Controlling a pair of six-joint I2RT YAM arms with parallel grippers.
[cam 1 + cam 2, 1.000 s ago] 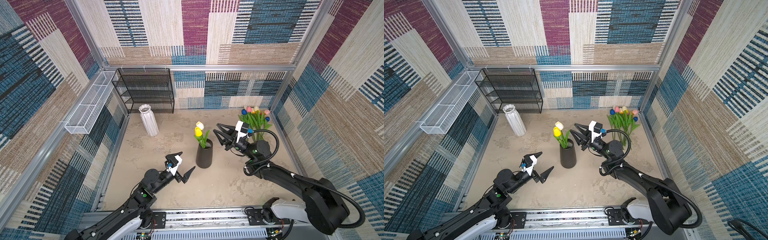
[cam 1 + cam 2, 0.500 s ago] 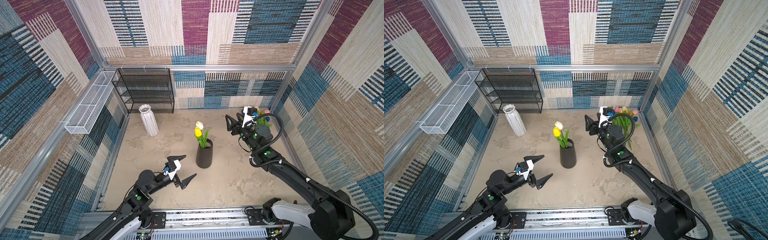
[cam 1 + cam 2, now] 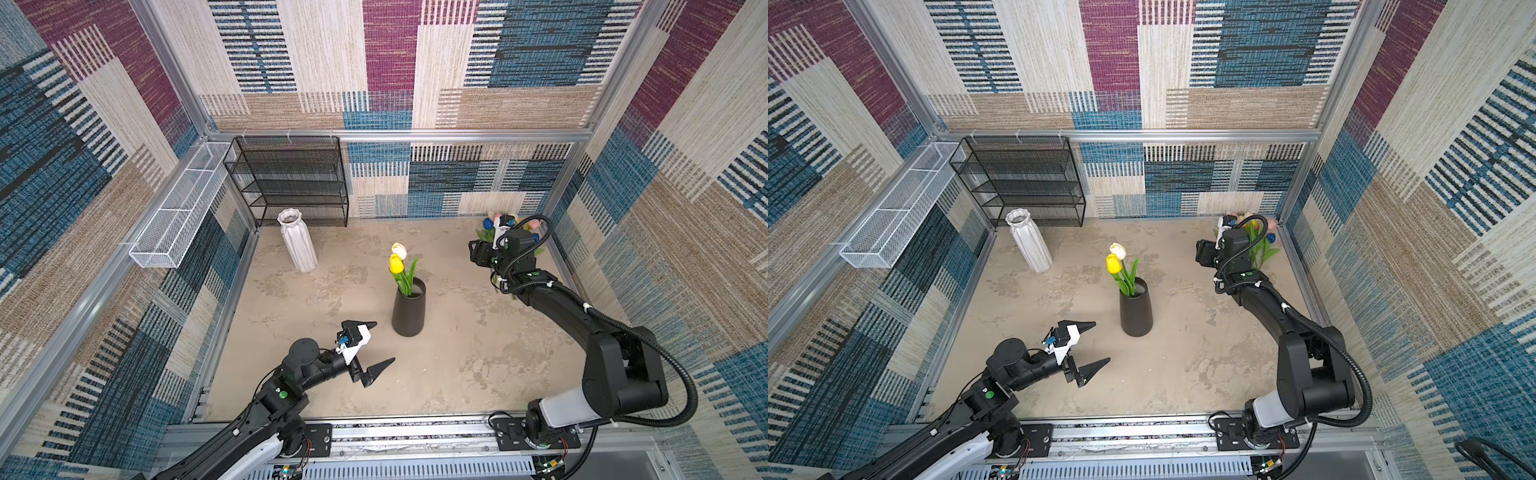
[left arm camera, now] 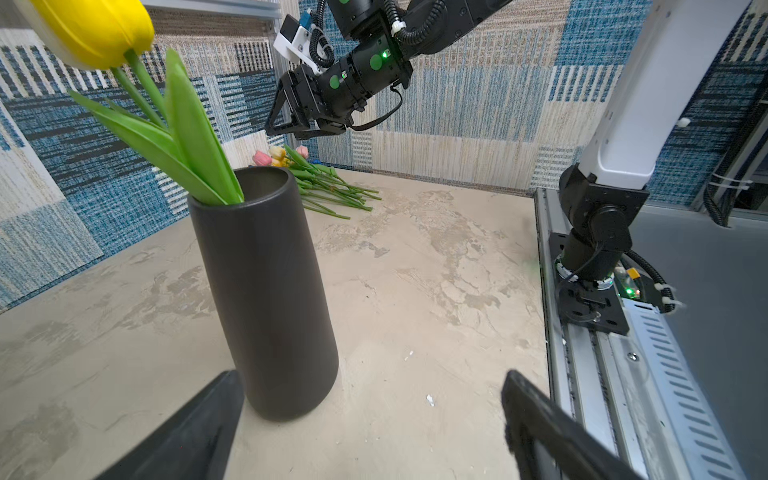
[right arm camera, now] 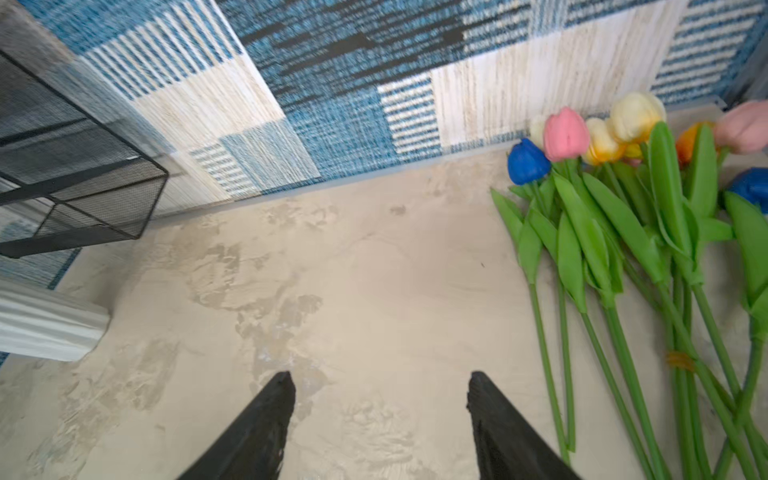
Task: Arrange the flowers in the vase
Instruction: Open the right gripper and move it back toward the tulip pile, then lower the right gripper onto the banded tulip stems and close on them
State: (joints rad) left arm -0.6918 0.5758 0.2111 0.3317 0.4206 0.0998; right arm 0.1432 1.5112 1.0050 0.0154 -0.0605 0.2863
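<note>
A black vase (image 3: 409,309) (image 3: 1136,309) (image 4: 266,291) stands mid-table. A yellow tulip (image 3: 395,263) and a white tulip (image 3: 400,250) stand in it. The other flowers (image 5: 623,232) (image 4: 328,187) (image 3: 1264,249) lie in a pile at the back right corner, partly hidden by the right arm in both top views. My right gripper (image 5: 381,376) (image 3: 474,254) (image 4: 289,133) hangs open and empty over bare table beside the pile's stems. My left gripper (image 3: 383,341) (image 3: 1101,340) (image 4: 370,376) is wide open and empty, just in front and left of the vase, not touching it.
A white ribbed vase (image 3: 297,241) (image 5: 45,328) stands at the back left, in front of a black wire shelf (image 3: 291,183). A white wire basket (image 3: 178,203) hangs on the left wall. The arms' rail (image 4: 602,353) runs along the table's front edge.
My right gripper has swung away from the black vase, back and right, to the flower pile, its jaws standing wider. My left gripper has drawn back a little toward the front.
</note>
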